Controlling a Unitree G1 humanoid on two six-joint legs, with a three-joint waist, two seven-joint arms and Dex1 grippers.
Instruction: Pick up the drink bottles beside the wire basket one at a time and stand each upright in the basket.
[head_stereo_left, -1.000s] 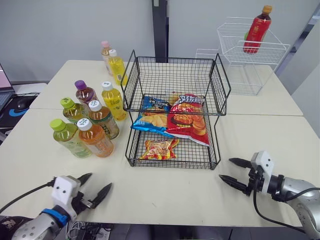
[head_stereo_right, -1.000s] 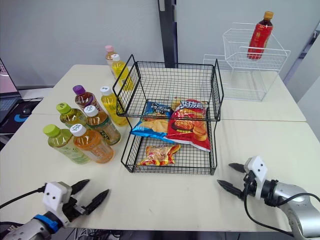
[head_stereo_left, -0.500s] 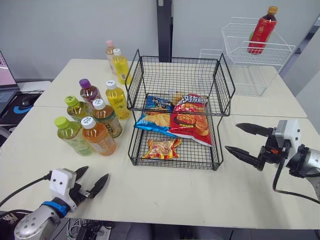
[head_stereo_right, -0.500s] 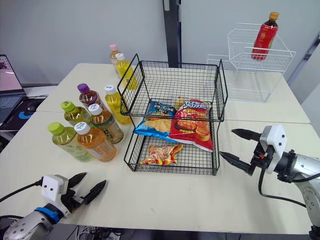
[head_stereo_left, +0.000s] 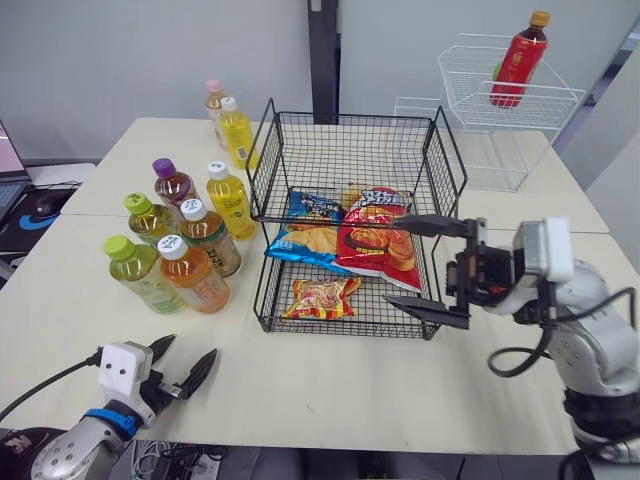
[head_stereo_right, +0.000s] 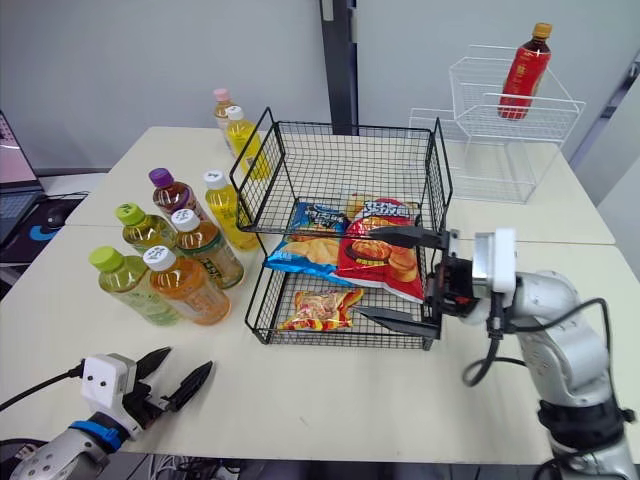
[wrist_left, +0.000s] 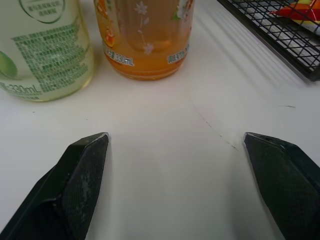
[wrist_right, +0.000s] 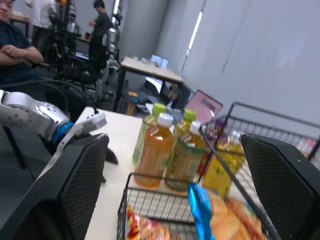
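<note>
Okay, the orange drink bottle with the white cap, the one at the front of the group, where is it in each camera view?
Left eye view: the orange bottle stands at the front of the bottle group, left of the wire basket.
Right eye view: same spot.
Left wrist view: its lower body.
Right wrist view: just beyond the basket's rim.
Shared landmark: the pale green bottle right beside it.

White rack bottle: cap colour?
Orange cap on the red bottle; best in left eye view.
</note>
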